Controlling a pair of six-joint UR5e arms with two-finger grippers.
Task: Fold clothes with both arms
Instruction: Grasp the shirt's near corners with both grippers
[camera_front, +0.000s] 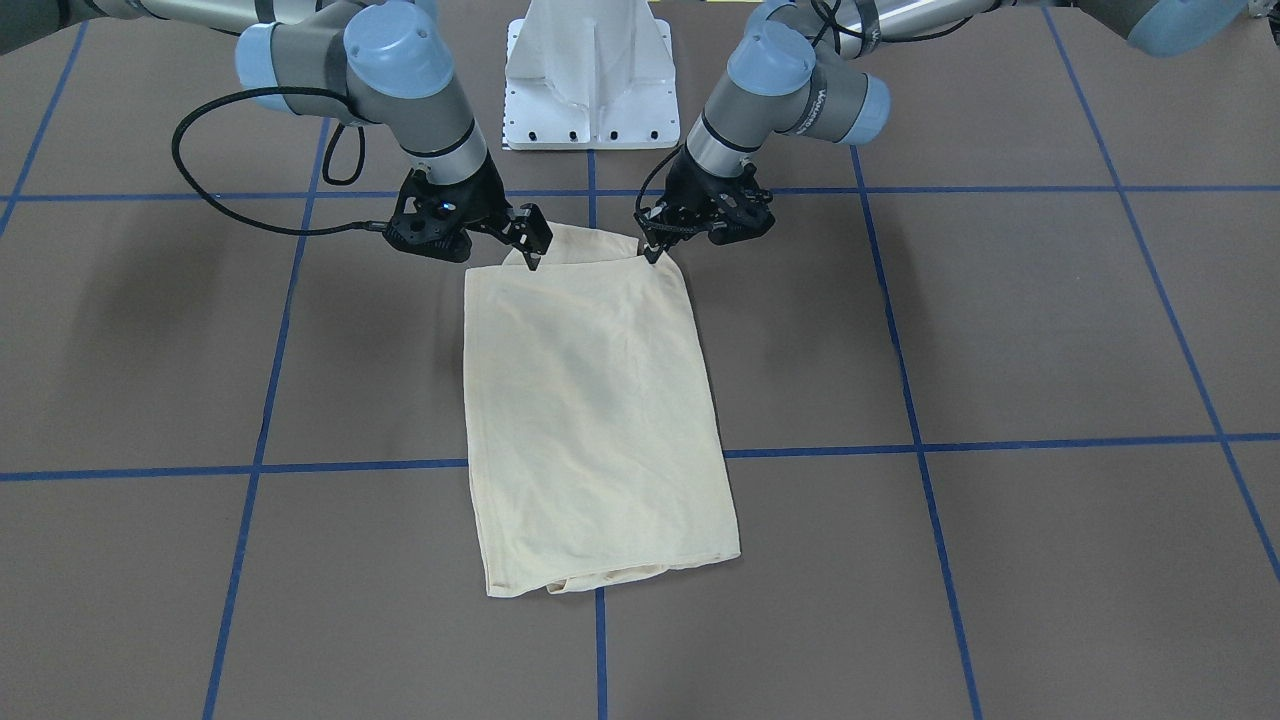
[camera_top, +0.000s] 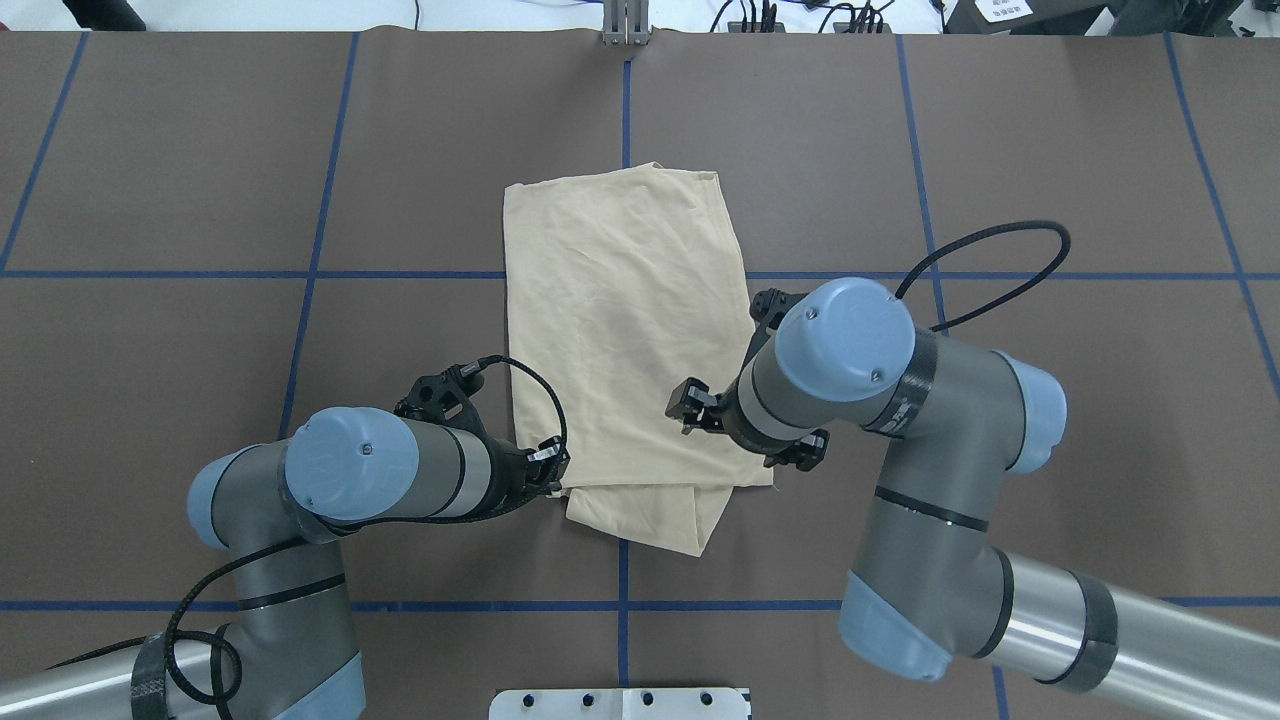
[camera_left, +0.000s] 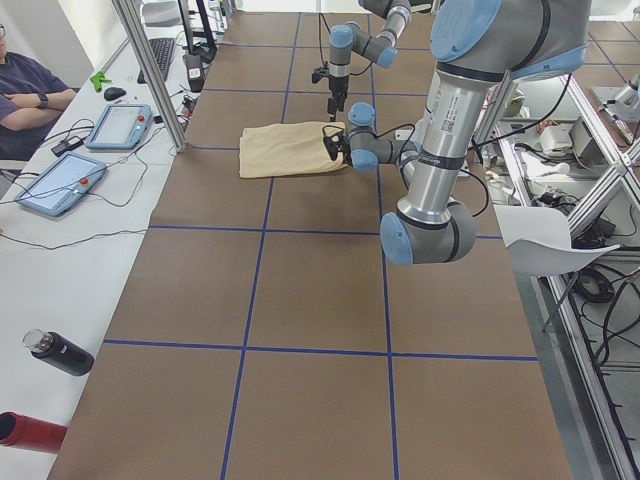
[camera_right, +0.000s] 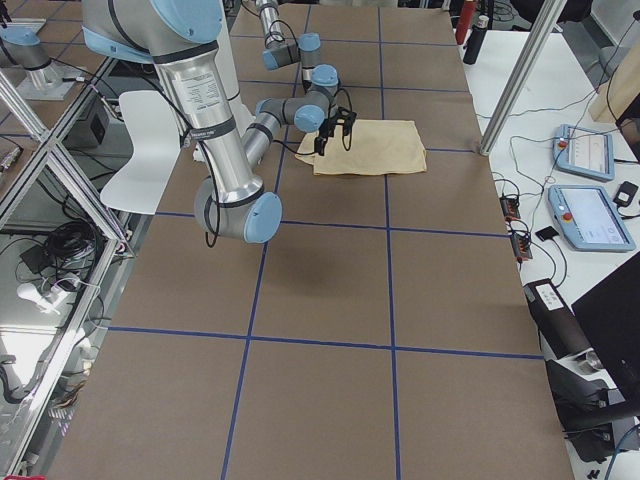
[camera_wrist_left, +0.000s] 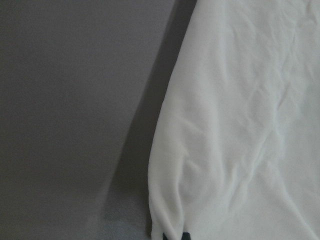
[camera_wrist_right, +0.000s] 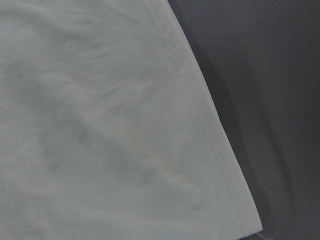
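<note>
The shirt (camera_front: 590, 400) lies in the middle of the bench (camera_front: 1000, 330). It is already narrowed to a long rectangle running away from the robot, plain cream side up with no print showing. Both claws sit at the near end, by the robot's base. The left claw (camera_front: 655, 252) is on one corner of the top layer and the right claw (camera_front: 533, 255) is at the other. Between them a lower layer pokes out a little past that edge.

In the left wrist view the cloth is drawn to a pinch at the bottom of the frame, with a shadow under its edge, so I judge the left claw clamped on its corner. The right wrist view shows only the hemmed corner and no tips, but the right claw is wide open.

The step in hand looks like halving the length by carrying the near end over to the far end. To do it well:

- **Grip:** make sure the right corner is truly caught before any lift. With one side loose, the edge would swing round.
- **Layers:** take the same layers on both sides. If the stray lower layer is left behind, the fold will likely peel open.
- **Lift:** raise both corners together, level, keeping the spacing constant so the edge stays straight without stretching the thin fabric.
- **Carry:** go high enough that the sagging middle does not drag the layers beneath.
- **Finish:** lay the edge parallel to the far hem, then release both sides together.
</note>
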